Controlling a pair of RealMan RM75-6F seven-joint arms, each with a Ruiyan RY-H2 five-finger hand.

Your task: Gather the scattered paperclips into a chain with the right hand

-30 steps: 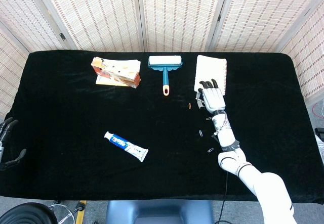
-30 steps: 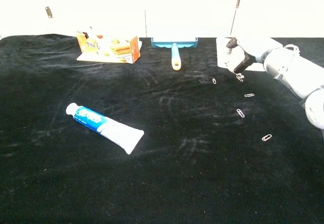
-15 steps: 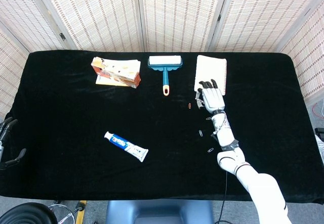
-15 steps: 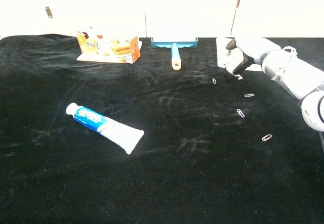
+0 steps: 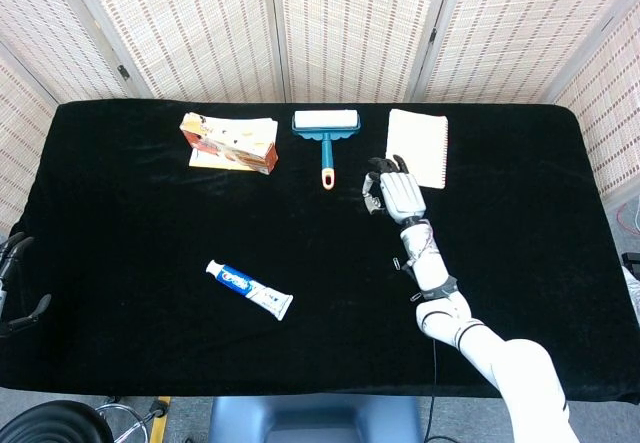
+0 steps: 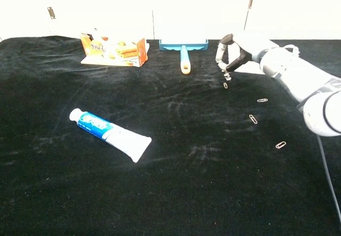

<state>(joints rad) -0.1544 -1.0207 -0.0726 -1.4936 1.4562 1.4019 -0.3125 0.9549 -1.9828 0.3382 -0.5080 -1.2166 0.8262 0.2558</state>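
The right hand (image 6: 230,61) seems to pinch a small paperclip (image 6: 227,76) just above the far paperclip (image 6: 225,85); the thin clip can slip from the fingertips while linking.

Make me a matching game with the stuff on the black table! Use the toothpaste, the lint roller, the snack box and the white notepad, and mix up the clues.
Things:
1. toothpaste tube
2. lint roller
3. snack box
4. white notepad

Clues:
A. lies just beyond the right hand
B. blue head, orange handle tip
C. far-left thing in the back row
D. alone, nearest the front edge

Pairs: 1-D, 2-B, 3-C, 4-A
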